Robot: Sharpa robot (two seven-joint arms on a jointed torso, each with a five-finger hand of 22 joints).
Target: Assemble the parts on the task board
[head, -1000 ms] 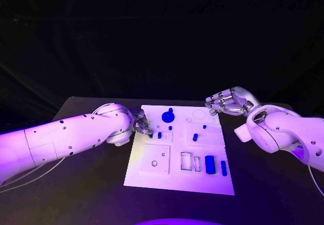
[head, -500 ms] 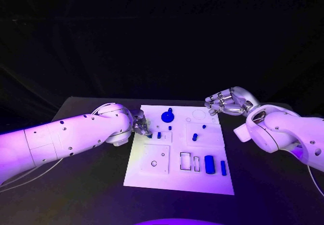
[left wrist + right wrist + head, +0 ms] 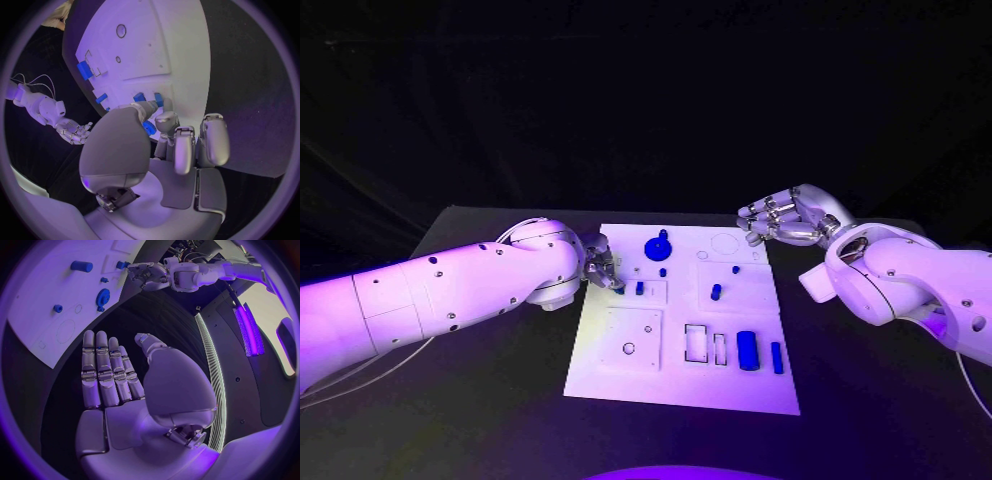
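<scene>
The white task board (image 3: 678, 375) lies in the middle of the black table. On it are a blue gear (image 3: 659, 248), a short peg (image 3: 717, 292), and two long blue bars (image 3: 749, 350) near the right edge. My left hand (image 3: 603, 268) is at the board's left edge. Its thumb and a finger pinch a small blue part (image 3: 149, 127) just above the board (image 3: 144, 45). My right hand (image 3: 783, 222) hovers past the board's far right corner. It holds nothing, and its fingers (image 3: 103, 370) are stretched out side by side.
Rectangular cut-outs (image 3: 697, 343) and a square inset plate (image 3: 632, 338) take up the board's near half. Another blue piece (image 3: 640, 288) stands close to the left hand. Dark table (image 3: 473, 400) surrounds the board on all sides.
</scene>
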